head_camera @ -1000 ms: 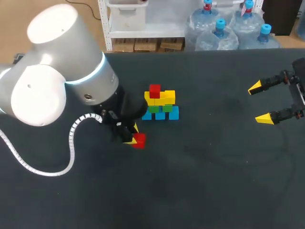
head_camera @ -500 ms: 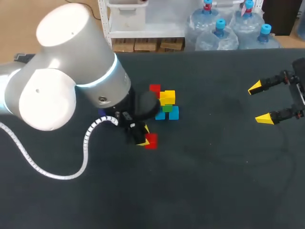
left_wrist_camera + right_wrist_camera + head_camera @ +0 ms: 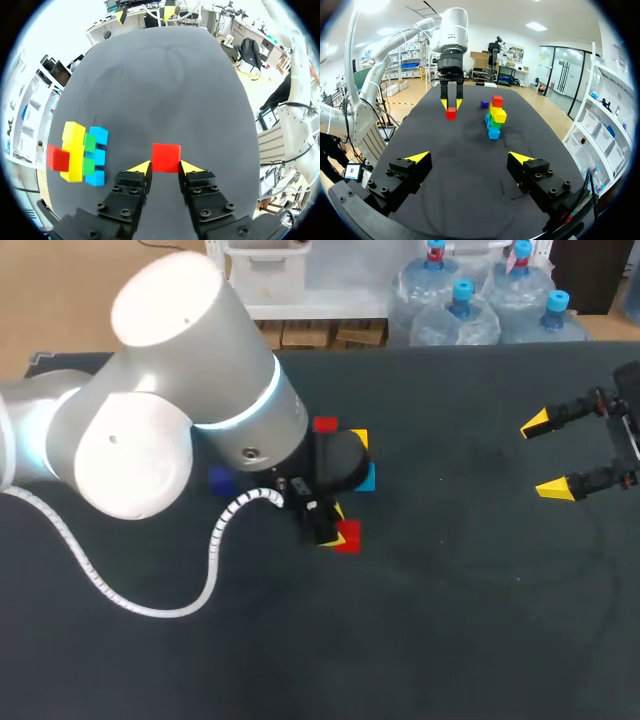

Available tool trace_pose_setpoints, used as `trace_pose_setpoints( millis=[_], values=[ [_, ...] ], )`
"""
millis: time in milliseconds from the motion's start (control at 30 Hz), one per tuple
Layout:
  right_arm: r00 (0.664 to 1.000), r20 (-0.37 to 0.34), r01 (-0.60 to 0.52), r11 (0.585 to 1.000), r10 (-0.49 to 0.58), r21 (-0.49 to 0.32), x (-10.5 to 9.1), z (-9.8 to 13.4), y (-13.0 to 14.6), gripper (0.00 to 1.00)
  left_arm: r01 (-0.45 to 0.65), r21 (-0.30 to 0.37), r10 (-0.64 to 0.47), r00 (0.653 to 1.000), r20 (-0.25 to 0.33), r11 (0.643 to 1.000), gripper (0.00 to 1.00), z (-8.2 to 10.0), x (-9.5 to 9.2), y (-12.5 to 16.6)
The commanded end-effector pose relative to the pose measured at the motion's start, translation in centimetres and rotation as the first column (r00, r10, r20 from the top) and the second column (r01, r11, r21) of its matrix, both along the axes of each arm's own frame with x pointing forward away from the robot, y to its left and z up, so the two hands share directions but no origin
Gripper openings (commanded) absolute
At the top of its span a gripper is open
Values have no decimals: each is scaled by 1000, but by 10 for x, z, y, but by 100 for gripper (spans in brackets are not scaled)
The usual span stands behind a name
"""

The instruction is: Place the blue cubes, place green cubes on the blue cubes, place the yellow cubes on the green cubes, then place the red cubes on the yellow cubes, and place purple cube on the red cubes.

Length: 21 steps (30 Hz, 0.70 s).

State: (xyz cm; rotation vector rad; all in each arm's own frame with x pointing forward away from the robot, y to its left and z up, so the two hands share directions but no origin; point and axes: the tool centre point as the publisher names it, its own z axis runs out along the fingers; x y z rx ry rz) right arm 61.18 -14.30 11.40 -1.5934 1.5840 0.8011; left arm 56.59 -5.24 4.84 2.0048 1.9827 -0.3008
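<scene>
Table (image 3: 450, 640) carries the stack (image 3: 495, 117): blue base, green, then yellow layer (image 3: 73, 137), with top red cube (image 3: 58, 157) at one end. Left arm (image 3: 170, 430) stands over the stack, hiding most of it from above. Right gripper (image 3: 470, 158) is well apart from the stack, fingers spread, empty. Left gripper (image 3: 166, 167) is clamped on held red cube (image 3: 166, 157), raised, near the stack. Purple cube (image 3: 484, 104) lies beyond the stack. Judgement: lift clear above the stack first, square the cube to its red neighbour, lower straight onto bare yellow, release only once seated; a sideways approach risks toppling it.
</scene>
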Motion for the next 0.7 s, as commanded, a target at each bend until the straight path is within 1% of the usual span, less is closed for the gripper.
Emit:
trace_pose_setpoints(
  millis=[33, 333, 433, 700],
  values=[
    [1000, 1, 0, 1000, 0, 1, 1, -1, 1, 100, 1, 3, -1, 1000, -1, 1000, 0, -3, 1, -14],
    [1000, 1, 0, 1000, 0, 1, 1, -1, 1, 100, 0, 3, 0, 1000, 5, 1000, 0, -5, -2, -30],
    [1000, 1, 0, 1000, 0, 1, 1, -1, 1, 100, 3, 10, -3, 1000, 7, 1000, 0, -8, -3, -33],
    [1000, 1, 0, 1000, 0, 1, 1, -1, 1, 100, 2, -7, -2, 1000, 20, 1000, 0, -18, -6, -46]
  ],
)
